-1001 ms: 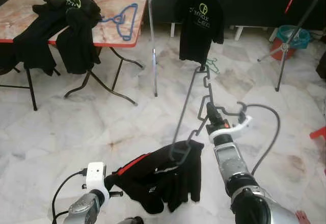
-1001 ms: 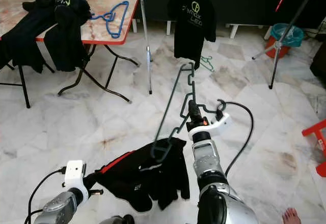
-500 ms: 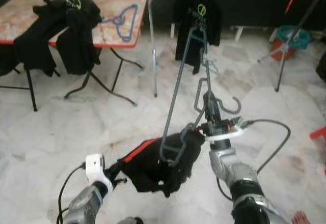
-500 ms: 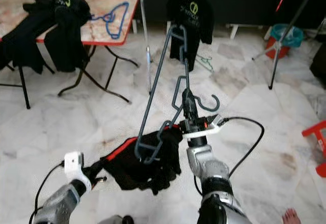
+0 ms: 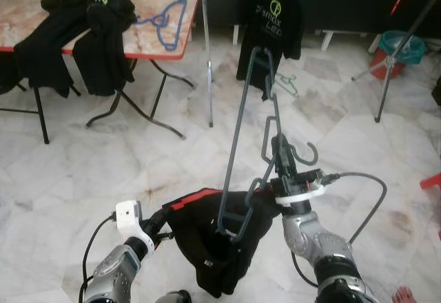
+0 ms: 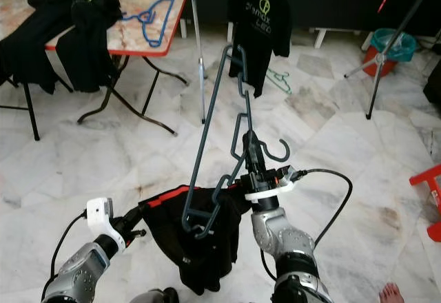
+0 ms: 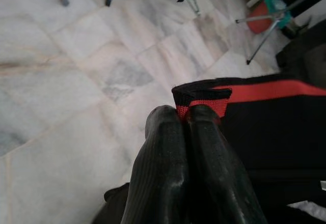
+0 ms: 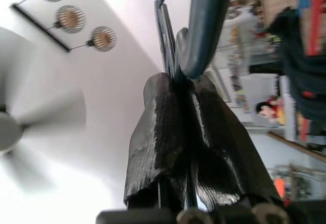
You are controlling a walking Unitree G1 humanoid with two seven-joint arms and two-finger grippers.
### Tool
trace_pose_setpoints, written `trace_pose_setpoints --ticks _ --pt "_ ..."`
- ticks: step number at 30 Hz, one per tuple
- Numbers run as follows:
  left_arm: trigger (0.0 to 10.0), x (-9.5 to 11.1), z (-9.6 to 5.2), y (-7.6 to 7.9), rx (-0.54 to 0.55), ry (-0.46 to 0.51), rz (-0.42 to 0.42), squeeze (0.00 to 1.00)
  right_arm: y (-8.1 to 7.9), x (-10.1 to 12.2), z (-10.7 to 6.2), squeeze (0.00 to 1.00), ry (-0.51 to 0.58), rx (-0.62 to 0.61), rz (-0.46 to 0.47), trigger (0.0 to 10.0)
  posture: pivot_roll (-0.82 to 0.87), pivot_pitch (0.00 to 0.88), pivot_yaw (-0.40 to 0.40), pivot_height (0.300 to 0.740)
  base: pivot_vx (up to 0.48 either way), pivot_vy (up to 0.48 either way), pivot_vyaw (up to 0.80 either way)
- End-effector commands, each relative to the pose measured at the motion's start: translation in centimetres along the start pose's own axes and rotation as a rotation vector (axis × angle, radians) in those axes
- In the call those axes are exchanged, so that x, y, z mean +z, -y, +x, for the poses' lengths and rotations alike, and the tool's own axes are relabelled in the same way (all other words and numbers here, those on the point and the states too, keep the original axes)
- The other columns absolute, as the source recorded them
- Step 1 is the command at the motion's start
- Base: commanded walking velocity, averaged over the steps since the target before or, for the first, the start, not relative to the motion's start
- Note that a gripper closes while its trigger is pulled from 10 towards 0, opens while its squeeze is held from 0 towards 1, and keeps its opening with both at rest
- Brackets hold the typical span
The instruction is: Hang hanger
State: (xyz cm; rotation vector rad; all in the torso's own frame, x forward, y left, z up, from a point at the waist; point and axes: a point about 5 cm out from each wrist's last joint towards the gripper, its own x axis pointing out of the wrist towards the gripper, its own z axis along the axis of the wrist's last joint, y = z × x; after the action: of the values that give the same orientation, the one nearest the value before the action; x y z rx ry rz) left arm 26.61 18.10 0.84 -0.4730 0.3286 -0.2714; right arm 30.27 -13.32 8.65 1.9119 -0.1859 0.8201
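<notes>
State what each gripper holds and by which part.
The right gripper is shut on the dark grey plastic hanger, just below its hook. The left gripper pinches the black garment with red trim by its red-edged hem.

Bright, even daylight; head views sharp, right wrist view blurred.

left hand pinching red-trimmed black garment; marble floor
</notes>
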Motion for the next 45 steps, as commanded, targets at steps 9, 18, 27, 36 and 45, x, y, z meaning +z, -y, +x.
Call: trace_pose_setpoints --ticks 9,18,27,36,45 --pt "10.0 0.1 -0.3 0.1 -0.016 0.005 -0.028 0.0 -5.9 2.7 5.0 0.0 0.243 0.134 -0.167 10.0 0.1 0.105 -0.041 0.74 0.0 0.0 0.0" --pt "10.0 0.7 -0.1 0.6 -0.036 0.023 -0.031 0.0 -9.0 -0.6 6.0 0.0 0.387 0.103 -0.056 10.0 0.1 0.098 -0.035 0.74 0.0 0.0 0.0" --pt "10.0 0.8 0.0 0.7 -0.043 0.025 -0.031 0.0 -8.0 -3.9 6.3 0.0 0.233 -0.128 -0.088 10.0 0.09 0.097 -0.037 0.74 0.0 0.0 0.0" --pt "10.0 0.7 -0.1 0.7 -0.034 0.022 -0.032 0.0 -4.9 -7.8 6.8 0.0 -0.092 -0.479 -0.173 10.0 0.09 0.099 -0.041 0.74 0.0 0.0 0.0" --pt "10.0 0.6 -0.2 0.7 -0.039 0.015 -0.029 0.0 -6.0 -13.9 6.3 0.0 -0.453 -0.459 -0.086 10.0 0.09 0.102 -0.043 0.74 0.0 0.0 0.0"
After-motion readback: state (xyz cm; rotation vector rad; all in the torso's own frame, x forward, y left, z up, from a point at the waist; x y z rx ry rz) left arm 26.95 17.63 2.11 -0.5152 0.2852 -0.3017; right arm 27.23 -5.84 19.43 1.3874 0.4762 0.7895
